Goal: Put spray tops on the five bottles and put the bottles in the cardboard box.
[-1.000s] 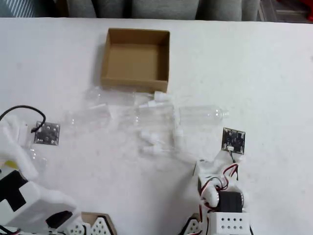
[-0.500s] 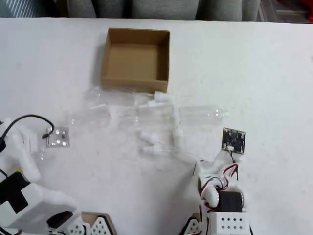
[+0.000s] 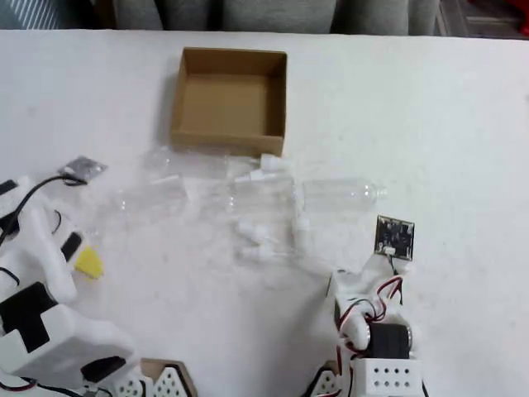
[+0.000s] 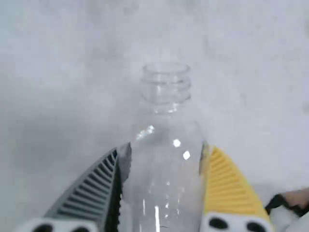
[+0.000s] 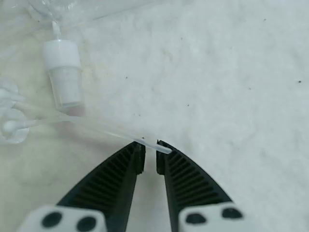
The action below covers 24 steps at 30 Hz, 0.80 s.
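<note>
My left gripper (image 4: 164, 157) is shut on a clear bottle (image 4: 164, 145), grey finger on one side and yellow on the other. The bottle's threaded neck is bare, with no top. In the high view this arm is at the near left, yellow finger (image 3: 89, 263) showing. Several more clear bottles (image 3: 343, 196) lie in a row in front of the cardboard box (image 3: 228, 142), with white spray tops (image 3: 250, 238) among them. My right gripper (image 5: 149, 149) is shut low over the table. The end of a thin dip tube (image 5: 96, 129) lies at its tips, and a spray top (image 5: 63, 77) lies beyond.
The box is open and sits at the far middle of the white table (image 3: 446, 124). The bottles and tops are crowded together between the two arms. The right arm's base (image 3: 376, 347) is at the near edge.
The left arm's wrist has swung up and away from the near edge with the bottle in its grip, and its yellow finger has come into sight. The right arm has not moved.
</note>
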{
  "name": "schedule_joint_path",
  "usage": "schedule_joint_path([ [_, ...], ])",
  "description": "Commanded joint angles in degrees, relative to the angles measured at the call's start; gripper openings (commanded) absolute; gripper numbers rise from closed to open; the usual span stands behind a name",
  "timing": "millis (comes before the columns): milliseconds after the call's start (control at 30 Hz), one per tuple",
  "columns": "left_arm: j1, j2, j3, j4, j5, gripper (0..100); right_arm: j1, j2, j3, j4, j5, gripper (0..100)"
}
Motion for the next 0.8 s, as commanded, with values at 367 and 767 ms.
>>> schedule_joint_path([
  [367,0.7,-0.7,0.6,-7.7,24.4,15,0.0,-0.2,0.4,0.2,-0.1,1.5],
  [767,-1.3,-0.7,-2.9,-7.3,20.6,45,-0.1,-0.2,0.4,0.2,-0.1,1.5],
])
